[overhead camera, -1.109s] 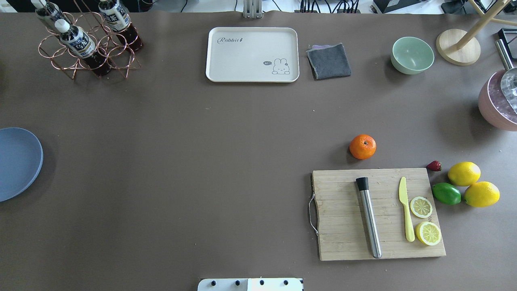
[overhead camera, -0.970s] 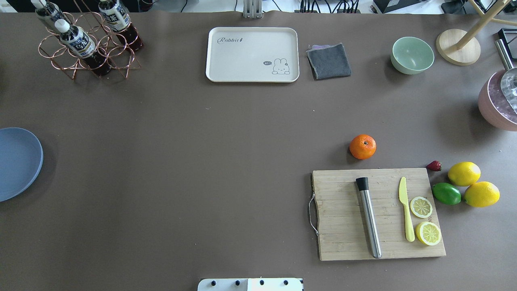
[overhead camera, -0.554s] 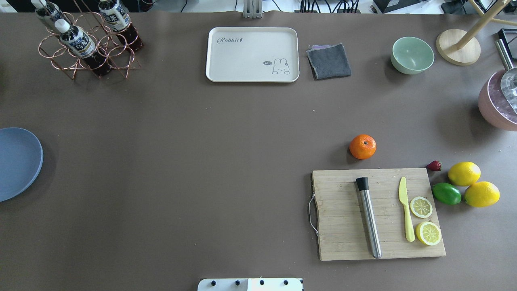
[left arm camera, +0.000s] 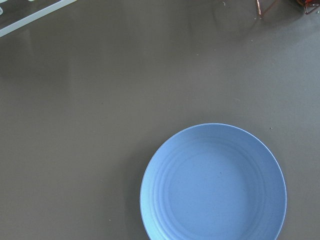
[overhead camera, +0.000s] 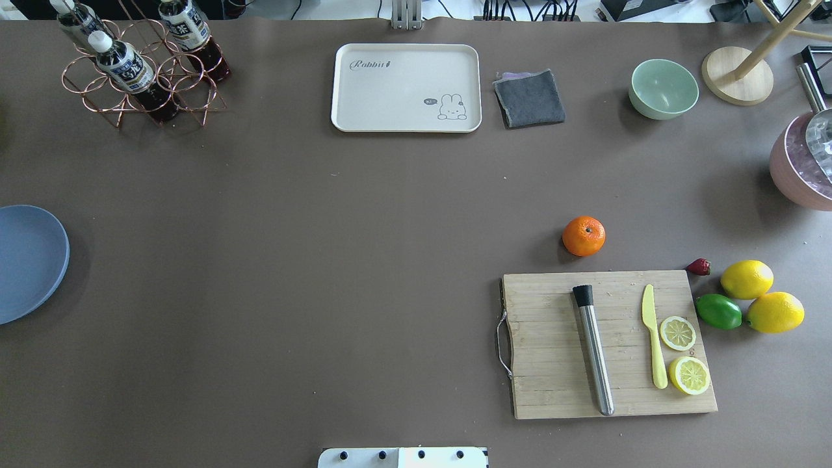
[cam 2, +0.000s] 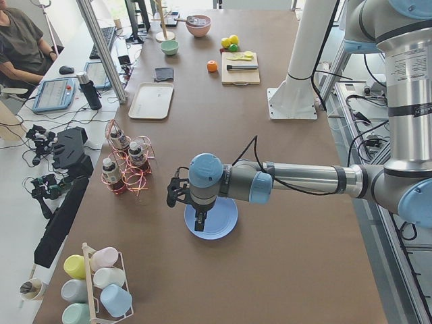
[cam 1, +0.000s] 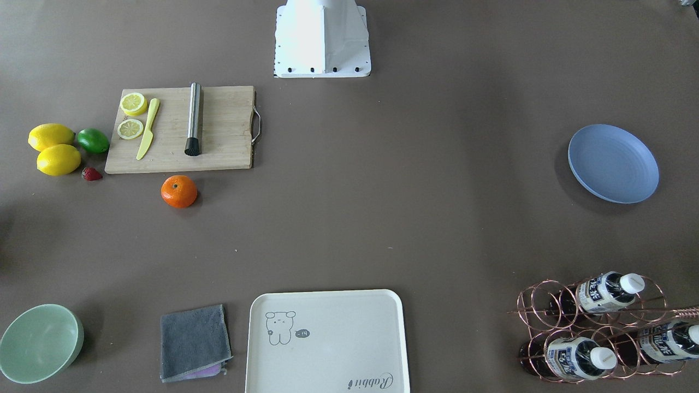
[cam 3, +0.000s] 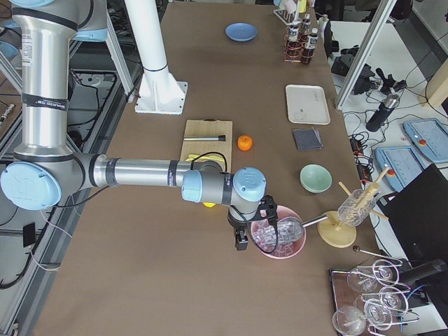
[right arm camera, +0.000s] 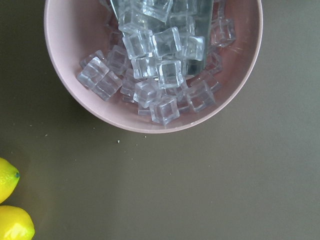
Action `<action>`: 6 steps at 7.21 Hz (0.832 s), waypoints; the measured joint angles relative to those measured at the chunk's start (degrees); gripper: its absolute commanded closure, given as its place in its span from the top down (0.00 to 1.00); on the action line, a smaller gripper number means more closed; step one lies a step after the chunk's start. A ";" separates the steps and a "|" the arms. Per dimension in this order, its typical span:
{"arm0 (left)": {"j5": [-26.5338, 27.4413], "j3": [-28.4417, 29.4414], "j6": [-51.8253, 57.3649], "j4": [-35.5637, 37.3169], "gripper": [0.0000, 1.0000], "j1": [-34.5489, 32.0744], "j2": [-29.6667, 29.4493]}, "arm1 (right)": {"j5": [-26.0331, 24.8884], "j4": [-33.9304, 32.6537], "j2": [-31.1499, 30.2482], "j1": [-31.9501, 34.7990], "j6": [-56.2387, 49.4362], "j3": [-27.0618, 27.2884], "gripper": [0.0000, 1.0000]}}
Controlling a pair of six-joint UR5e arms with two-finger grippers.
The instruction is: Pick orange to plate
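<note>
While the orange point(overhead camera: 584, 236) sits bare on the surface, just beyond the far edge of the cutting board point(overhead camera: 552, 338) on the right side, and the plate point(cam 1: 612, 164) lies well apart from it at the left edge with nothing on it, no part of the task looks done: the pick, the carry across and the placing are all left. Neither arm reaches into the overhead view. Seen from the side, the left gripper point(cam 2: 200, 223) hangs above the plate, and its wrist camera looks down on the blue rings; the right gripper point(cam 3: 240, 241) hangs beside a pink bowl point(right arm camera: 65, 60) of ice cubes at the right end, with two lemons point(right arm camera: 6, 180) at the edge of its wrist view. Both grippers' fingers are wide apart. By my judgement the right arm is nearer the orange, yet the plate lies on the left arm's side, so a long carry or a hand-over may be called for
</note>
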 measured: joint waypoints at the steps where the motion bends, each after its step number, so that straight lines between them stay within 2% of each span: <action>1: -0.02 0.12 -0.06 -0.45 0.98 -0.03 0.09 | 0.28 0.00 0.09 -0.03 -0.01 0.00 1.00; 4: 0.08 1.14 -2.87 -3.00 0.98 0.21 0.28 | 1.36 0.02 0.26 -0.06 -0.02 0.02 1.00; 6: 0.54 7.96 -4.42 -11.50 0.97 1.27 -0.43 | 2.21 0.07 0.08 -0.06 -0.02 0.73 1.00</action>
